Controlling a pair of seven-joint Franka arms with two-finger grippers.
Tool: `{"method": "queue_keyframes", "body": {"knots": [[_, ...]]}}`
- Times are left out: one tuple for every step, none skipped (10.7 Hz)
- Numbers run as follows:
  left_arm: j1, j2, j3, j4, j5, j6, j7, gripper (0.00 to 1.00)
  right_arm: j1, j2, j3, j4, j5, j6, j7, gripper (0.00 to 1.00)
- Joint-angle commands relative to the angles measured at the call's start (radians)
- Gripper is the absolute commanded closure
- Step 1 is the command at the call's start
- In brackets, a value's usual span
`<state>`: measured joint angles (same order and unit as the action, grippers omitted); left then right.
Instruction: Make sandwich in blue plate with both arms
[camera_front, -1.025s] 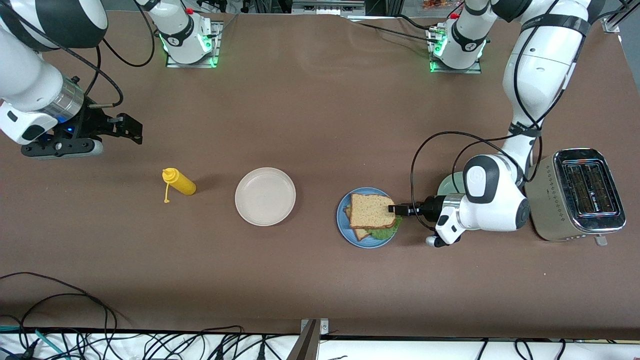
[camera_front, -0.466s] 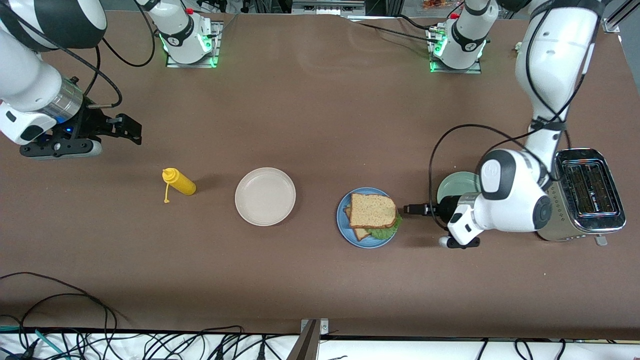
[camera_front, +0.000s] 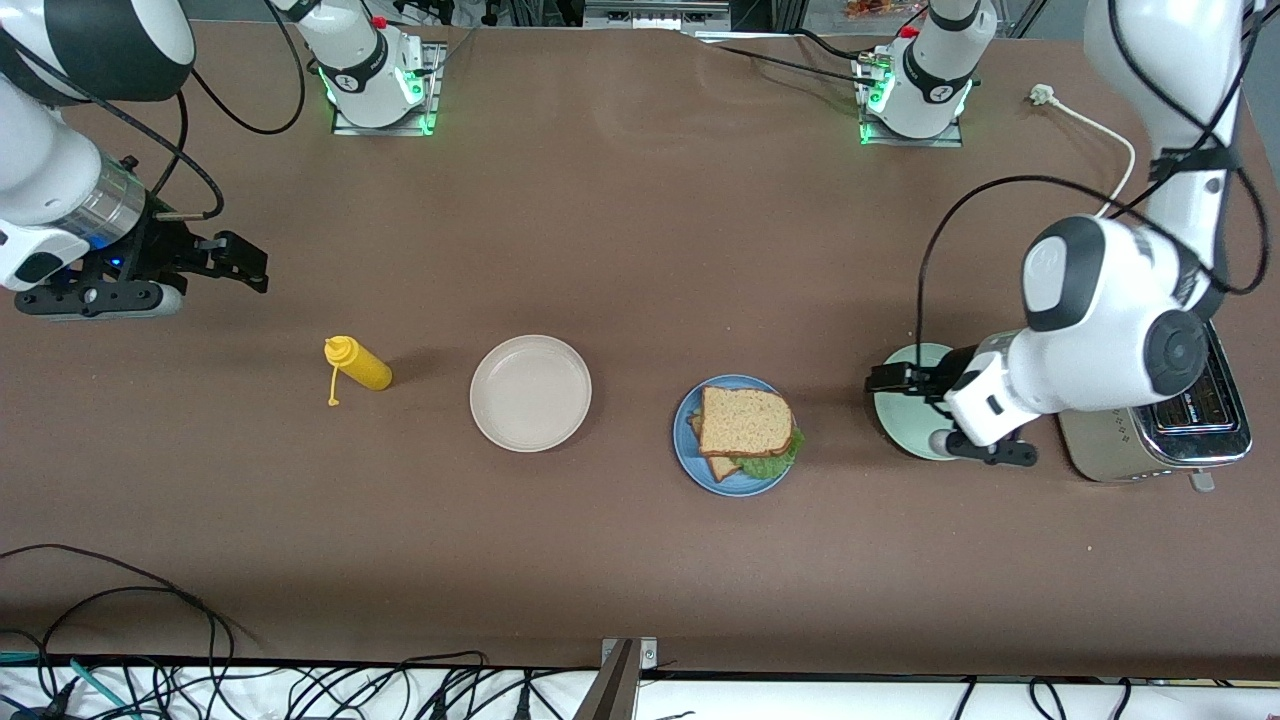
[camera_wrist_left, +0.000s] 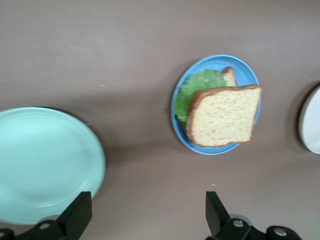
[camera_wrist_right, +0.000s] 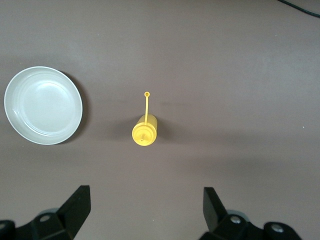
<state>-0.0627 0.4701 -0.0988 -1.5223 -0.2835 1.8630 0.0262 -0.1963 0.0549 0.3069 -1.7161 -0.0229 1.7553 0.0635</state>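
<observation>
The sandwich (camera_front: 744, 424) lies on the blue plate (camera_front: 690, 450) near the middle of the table: a brown bread slice on top, green lettuce (camera_front: 770, 464) and a corner of the lower slice (camera_front: 718, 467) showing under it. The left wrist view shows the sandwich (camera_wrist_left: 223, 121) on the blue plate (camera_wrist_left: 202, 149) too. My left gripper (camera_front: 886, 378) hangs open and empty over the mint-green plate (camera_front: 905, 420), apart from the sandwich. My right gripper (camera_front: 240, 262) is open and empty, up in the air at the right arm's end of the table.
A beige-white plate (camera_front: 531, 392) and a yellow squeeze bottle (camera_front: 358, 364) lie toward the right arm's end from the blue plate. A silver toaster (camera_front: 1160, 420) stands at the left arm's end, partly hidden by the left arm. Cables run along the table's edge nearest the camera.
My left gripper let go of the top bread slice, opened and drew back from the blue plate to over the mint-green plate, rising. The right arm drifted slightly outward.
</observation>
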Motion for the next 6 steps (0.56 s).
{"method": "queue_keyframes", "body": {"knots": [[-0.003,-0.123,0.046,-0.052,0.092,-0.008,0.004,0.00,-0.006,-0.003,-0.014,0.018,-0.012,0.003,0.010,0.00],[-0.003,-0.145,0.059,-0.053,0.093,-0.008,0.004,0.00,-0.006,-0.001,-0.017,0.024,-0.014,0.004,0.010,0.00],[-0.002,-0.166,0.074,-0.055,0.095,-0.005,-0.002,0.00,-0.006,-0.001,-0.026,0.024,-0.015,0.007,0.003,0.00],[-0.005,-0.172,0.117,-0.058,0.093,-0.005,-0.002,0.00,-0.006,0.000,-0.035,0.026,-0.015,0.012,-0.001,0.00],[-0.003,-0.201,0.123,-0.061,0.095,-0.007,-0.002,0.00,-0.005,-0.006,-0.035,0.026,-0.015,0.001,0.009,0.00],[-0.003,-0.256,0.125,-0.093,0.104,-0.013,-0.002,0.00,-0.005,-0.015,-0.034,0.026,-0.015,-0.003,0.009,0.00]]}}
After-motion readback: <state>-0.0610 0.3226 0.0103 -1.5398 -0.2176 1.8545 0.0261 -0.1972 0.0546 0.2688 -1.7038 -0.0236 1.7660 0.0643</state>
